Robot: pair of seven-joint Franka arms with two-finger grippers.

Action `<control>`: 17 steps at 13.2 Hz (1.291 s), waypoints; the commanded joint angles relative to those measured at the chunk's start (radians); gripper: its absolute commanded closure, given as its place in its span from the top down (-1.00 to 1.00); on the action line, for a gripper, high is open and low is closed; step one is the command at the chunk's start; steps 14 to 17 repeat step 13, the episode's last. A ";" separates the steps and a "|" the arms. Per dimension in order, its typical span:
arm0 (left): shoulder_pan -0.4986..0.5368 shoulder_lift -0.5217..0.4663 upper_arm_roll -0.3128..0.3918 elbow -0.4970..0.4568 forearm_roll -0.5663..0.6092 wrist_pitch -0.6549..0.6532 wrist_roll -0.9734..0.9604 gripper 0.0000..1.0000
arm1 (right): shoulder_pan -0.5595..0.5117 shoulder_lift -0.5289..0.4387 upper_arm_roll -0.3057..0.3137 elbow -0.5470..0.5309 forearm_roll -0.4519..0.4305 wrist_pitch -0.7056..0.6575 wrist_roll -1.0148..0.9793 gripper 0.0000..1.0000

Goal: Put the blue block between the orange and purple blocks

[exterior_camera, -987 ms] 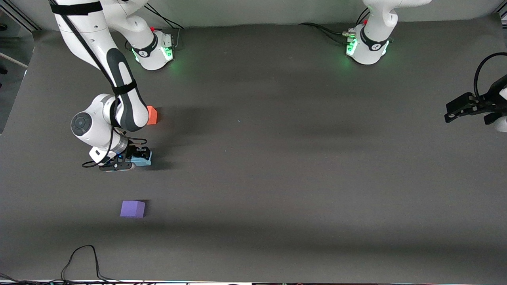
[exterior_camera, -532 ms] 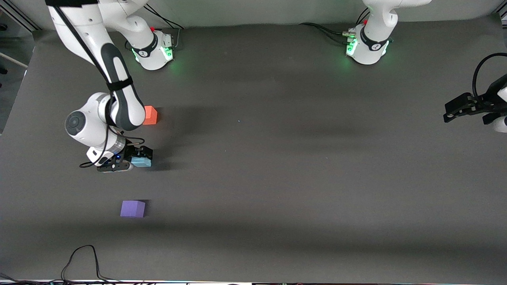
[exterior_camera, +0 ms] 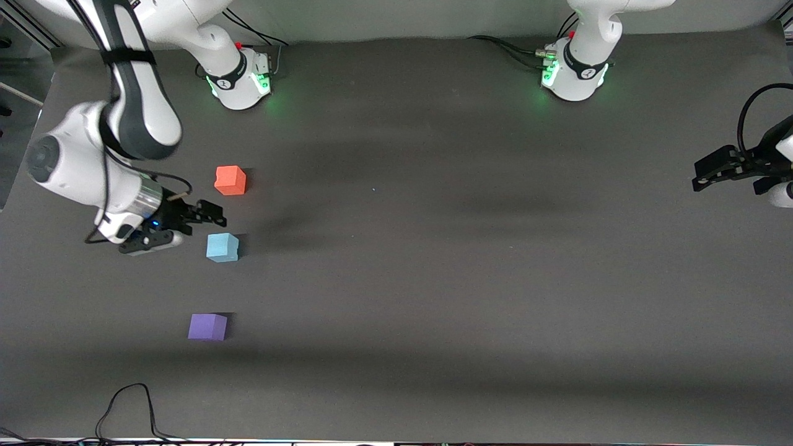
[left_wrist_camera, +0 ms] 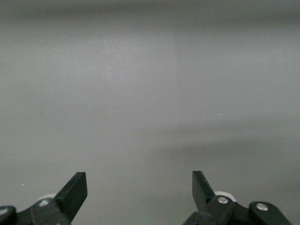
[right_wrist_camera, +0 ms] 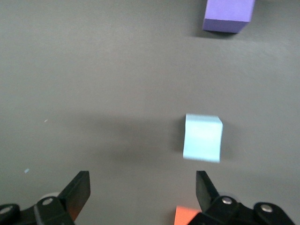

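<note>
Blue block (exterior_camera: 222, 247) resting flat on the counter (exterior_camera: 433, 260), one face up, a cube with no long axis, turned slightly askew from the counter's edges. Set between the orange block (exterior_camera: 230, 180), farther from the front camera, and the purple block (exterior_camera: 207, 326), nearer to it; apart from both, roughly in one line toward the right arm's end of the counter. Right tool (exterior_camera: 186, 226) raised well above the blue block, toward the counter's end, fingers spread and gripping nothing. In the right wrist view, blue block (right_wrist_camera: 202, 138) lying free on the surface with the purple block (right_wrist_camera: 229, 15) and a corner of the orange block (right_wrist_camera: 185, 216) also showing. Left tool (exterior_camera: 712, 171) waiting over the left arm's end of the counter, fingers spread, bare surface alone between them in the left wrist view (left_wrist_camera: 139, 197). Counter dark grey and matte, crossed by soft shadow bands. Black cable (exterior_camera: 127, 406) looping at the counter's edge nearest the front camera. Green lights glowing on both arm bases.
</note>
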 commanded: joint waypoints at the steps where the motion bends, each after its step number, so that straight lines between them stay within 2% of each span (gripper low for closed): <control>1: -0.011 -0.016 0.009 -0.013 0.006 -0.009 0.005 1.00 | -0.014 -0.135 0.070 0.113 -0.141 -0.197 0.144 1.00; 2: -0.011 -0.016 0.009 -0.013 0.006 -0.011 0.005 1.00 | -0.060 -0.175 0.120 0.152 -0.175 -0.253 0.161 1.00; 5: -0.010 -0.016 0.009 -0.013 0.004 -0.011 0.005 1.00 | -0.317 -0.282 0.398 0.190 -0.213 -0.397 0.219 1.00; 6: -0.010 -0.016 0.009 -0.013 0.004 -0.009 0.005 1.00 | -0.387 -0.311 0.447 0.186 -0.218 -0.419 0.210 1.00; 9: -0.010 -0.016 0.009 -0.013 0.004 -0.009 0.005 1.00 | -0.473 -0.334 0.474 0.186 -0.220 -0.445 0.186 1.00; 11: -0.010 -0.016 0.009 -0.015 0.004 -0.009 0.005 1.00 | -0.577 -0.339 0.556 0.187 -0.218 -0.449 0.125 1.00; 17: -0.010 -0.016 0.009 -0.015 0.004 -0.008 0.005 1.00 | -0.585 -0.345 0.563 0.186 -0.218 -0.452 0.121 1.00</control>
